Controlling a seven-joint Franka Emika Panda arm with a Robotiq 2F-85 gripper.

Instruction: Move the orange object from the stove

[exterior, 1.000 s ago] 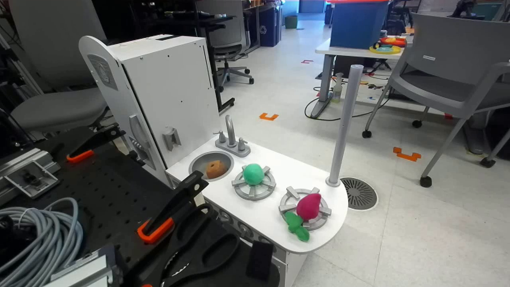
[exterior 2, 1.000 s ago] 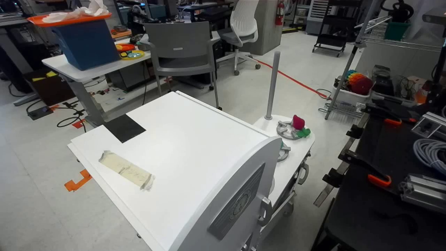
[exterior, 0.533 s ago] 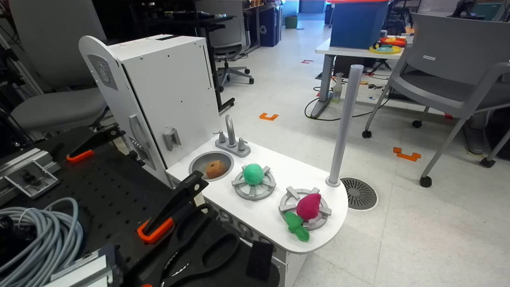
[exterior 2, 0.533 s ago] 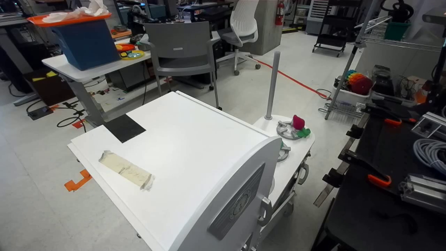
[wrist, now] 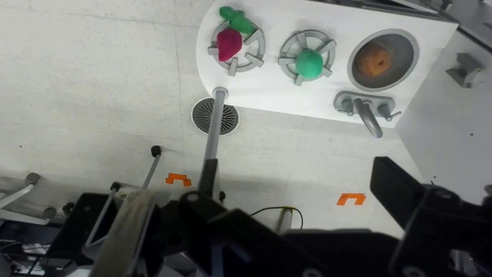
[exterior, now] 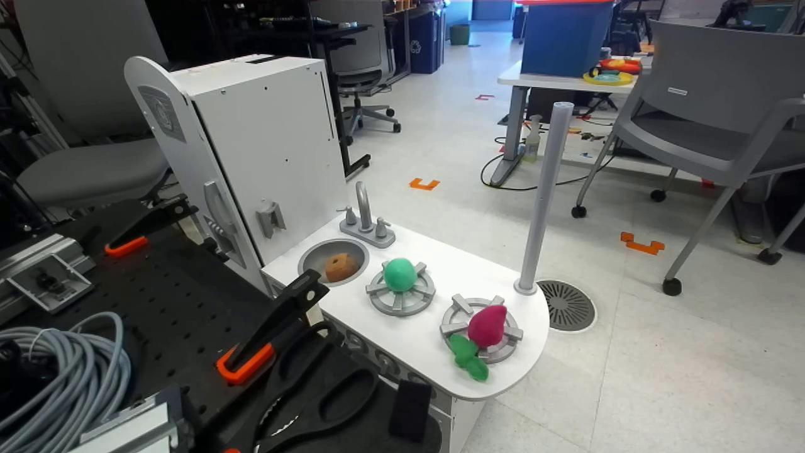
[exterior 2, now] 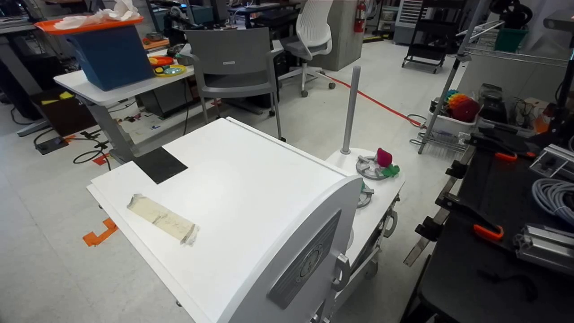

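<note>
Exterior view peers down across black table [exterior: 170, 314] at stove [exterior: 465, 277]. Exterior view right up over cabinet [exterior 2: 233, 193], stove peeking out behind. Wrist view from above, aimed steeply down. All three catch burners [exterior: 398, 305].

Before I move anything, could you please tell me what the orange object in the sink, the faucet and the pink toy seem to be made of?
Orange object: matt, possibly wood or foam; its dull brownish surface leaves that open.
Faucet: satin grey, perhaps painted plastic, though metal is possible; soft sheen along its curve.
Pink toy: matt, likely felt or plush; rounded, without sharp highlights.
</note>
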